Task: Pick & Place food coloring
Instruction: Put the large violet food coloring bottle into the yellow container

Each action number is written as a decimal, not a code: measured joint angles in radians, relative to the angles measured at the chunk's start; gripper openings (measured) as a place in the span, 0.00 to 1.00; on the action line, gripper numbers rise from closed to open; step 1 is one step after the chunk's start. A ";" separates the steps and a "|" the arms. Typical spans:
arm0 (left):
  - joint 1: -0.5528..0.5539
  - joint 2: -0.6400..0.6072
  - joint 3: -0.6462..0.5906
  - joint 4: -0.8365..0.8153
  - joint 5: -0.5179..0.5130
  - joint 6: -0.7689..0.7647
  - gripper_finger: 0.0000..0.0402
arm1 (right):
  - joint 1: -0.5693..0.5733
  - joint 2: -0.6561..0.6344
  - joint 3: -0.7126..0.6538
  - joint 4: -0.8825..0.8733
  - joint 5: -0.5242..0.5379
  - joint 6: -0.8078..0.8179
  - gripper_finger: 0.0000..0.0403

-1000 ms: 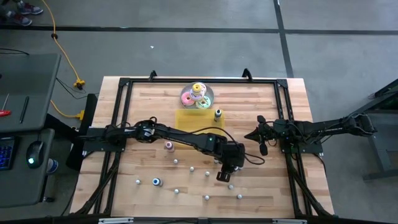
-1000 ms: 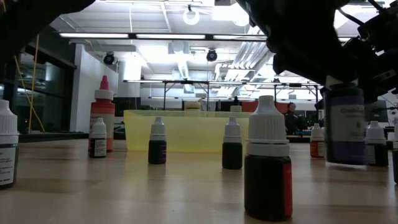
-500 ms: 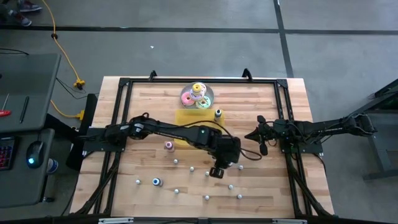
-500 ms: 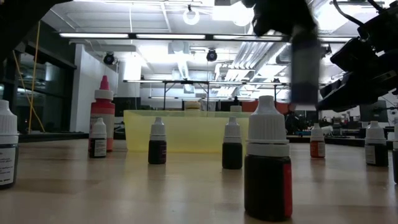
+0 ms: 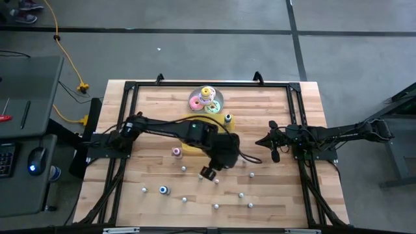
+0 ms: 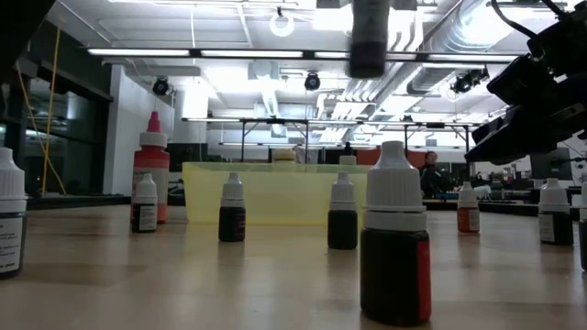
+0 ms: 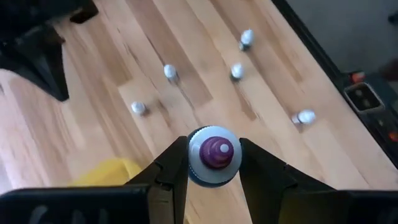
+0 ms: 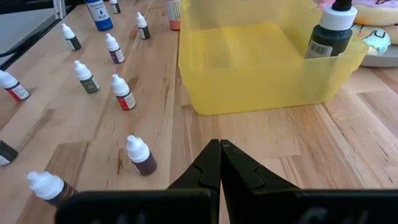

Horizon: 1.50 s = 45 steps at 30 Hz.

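Observation:
My left gripper [image 5: 208, 173] hangs over the middle of the table, shut on a small food coloring bottle [image 7: 214, 155] with a purple tip and a white cap. In the low view the bottle's dark body [image 6: 369, 37] shows high above the table. Several more food coloring bottles [image 5: 184, 199] stand upright on the wood near the front. A translucent yellow tray [image 5: 192, 123] lies beyond the gripper, partly hidden under my left arm. My right gripper [image 8: 219, 163] waits shut at the table's right side [image 5: 273, 153], touching nothing. My left gripper pinches the bottle between its two fingers [image 7: 171, 171], one on each side of the white shoulder [image 7: 198, 169] just under the cap. The fingers slant down from the table's left. The bottle hangs about upright, lifted clear of the table.
A dark bottle with a white cap [image 8: 331, 31] stands at the tray's far right corner. A taller pink bottle [image 5: 176, 152] stands left of the gripper. A plate of pastel ring toys [image 5: 207, 99] sits behind the tray. A black frame [image 5: 130, 86] borders the table.
My left gripper has risen with the bottle and gone toward the table's left and a little toward the yellow tray, rolling its wrist on the way. The bottle has gone from just above the table to high over it. The grip stays as it was.

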 joint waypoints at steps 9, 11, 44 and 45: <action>0.000 -0.084 0.000 -0.091 -0.016 0.016 0.27 | 0.000 -0.002 0.000 -0.002 0.000 0.000 0.00; 0.000 -0.098 0.000 -0.124 -0.026 0.016 0.27 | 0.000 0.000 0.000 -0.001 0.000 0.000 0.00; 0.208 -0.404 -0.884 0.686 -0.274 -0.270 0.27 | 0.000 0.000 0.000 0.003 0.000 0.000 0.00; 0.215 -0.400 -0.898 0.726 -0.272 -0.283 0.27 | 0.000 0.000 0.000 0.004 0.000 0.000 0.00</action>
